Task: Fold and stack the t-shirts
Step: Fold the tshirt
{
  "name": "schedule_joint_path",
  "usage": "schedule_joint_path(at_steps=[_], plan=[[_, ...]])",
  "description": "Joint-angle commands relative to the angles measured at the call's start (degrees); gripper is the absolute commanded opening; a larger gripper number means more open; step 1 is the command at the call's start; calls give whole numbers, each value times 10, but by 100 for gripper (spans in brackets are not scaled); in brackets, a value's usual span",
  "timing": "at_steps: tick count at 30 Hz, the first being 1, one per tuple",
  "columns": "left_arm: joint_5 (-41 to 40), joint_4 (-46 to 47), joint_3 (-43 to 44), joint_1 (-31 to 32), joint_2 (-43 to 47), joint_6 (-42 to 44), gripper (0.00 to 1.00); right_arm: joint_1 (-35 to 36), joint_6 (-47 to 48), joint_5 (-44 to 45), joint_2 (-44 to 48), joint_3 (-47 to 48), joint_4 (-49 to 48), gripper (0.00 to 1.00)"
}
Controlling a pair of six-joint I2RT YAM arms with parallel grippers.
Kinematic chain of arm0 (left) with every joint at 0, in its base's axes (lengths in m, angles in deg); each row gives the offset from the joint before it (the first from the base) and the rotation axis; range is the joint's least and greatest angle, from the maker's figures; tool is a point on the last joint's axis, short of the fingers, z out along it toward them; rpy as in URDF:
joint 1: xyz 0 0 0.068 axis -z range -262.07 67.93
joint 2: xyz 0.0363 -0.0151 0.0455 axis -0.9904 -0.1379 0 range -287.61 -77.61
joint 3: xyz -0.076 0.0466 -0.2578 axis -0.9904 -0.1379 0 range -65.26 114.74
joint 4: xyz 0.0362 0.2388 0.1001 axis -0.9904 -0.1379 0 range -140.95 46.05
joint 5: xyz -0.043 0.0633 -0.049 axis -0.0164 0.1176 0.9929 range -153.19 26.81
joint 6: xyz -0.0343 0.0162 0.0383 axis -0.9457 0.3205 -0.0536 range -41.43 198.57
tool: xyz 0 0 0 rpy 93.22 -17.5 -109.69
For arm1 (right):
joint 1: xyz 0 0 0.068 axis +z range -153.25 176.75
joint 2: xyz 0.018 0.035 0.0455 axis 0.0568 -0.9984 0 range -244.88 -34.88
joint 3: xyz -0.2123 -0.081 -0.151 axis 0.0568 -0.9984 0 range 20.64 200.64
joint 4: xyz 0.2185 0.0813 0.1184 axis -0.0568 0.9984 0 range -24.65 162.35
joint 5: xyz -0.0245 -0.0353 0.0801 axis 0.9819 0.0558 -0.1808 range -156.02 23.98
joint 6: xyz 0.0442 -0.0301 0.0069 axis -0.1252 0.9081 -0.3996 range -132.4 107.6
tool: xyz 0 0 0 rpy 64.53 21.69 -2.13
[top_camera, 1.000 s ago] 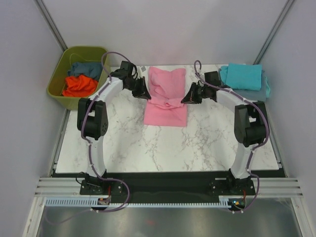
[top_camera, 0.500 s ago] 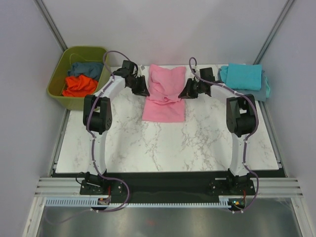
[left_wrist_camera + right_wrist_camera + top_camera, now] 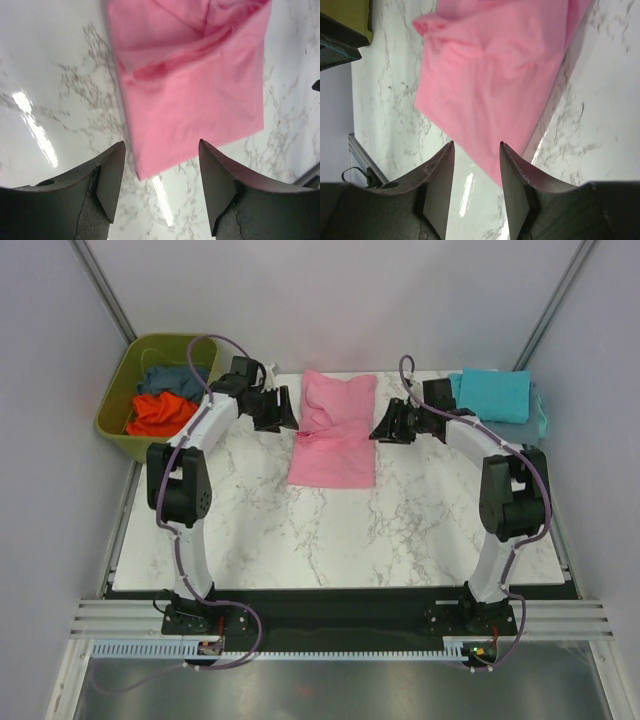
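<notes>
Marble table: near half bare, both arm bases bolted at its near edge.

Light pink t-shirt lay flat toward the far middle of the table. It was folded to a narrow oblong with its long axis running near to far. The near half was smooth; a rumpled crease crossed the middle and the far half was wrinkled.

Left gripper sat just beside the shirt's left edge, by the far half. Jaws were spread, with nothing pinched. In the left wrist view the shirt's corner showed through the gap.

Right gripper sat just beside the right edge, level with the crease. Jaws were parted and held nothing, with pink cloth in sight beyond them in the right wrist view.

Far right corner: turquoise t-shirt, folded, on top of a grey-blue folded cloth.

Far left, off the table's corner: olive-green tub. It held the orange t-shirt nearer and the slate blue t-shirt behind, both bunched.
</notes>
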Motion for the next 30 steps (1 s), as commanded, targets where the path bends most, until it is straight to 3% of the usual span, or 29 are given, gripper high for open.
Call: schedule_joint_path(at_steps=[1, 6, 10, 30], plan=[[68, -42, -61, -8, 53, 20, 68, -5, -7, -42, 61, -87, 20, 49], [151, -49, -134, -16, 51, 21, 69, -7, -68, -92, 82, -185, -17, 50], [185, -42, -141, -22, 27, 11, 70, -7, -93, -104, 63, -194, -51, 53], [174, -27, -158, -25, -49, -2, 69, -4, -114, -110, -37, -171, -72, 54]])
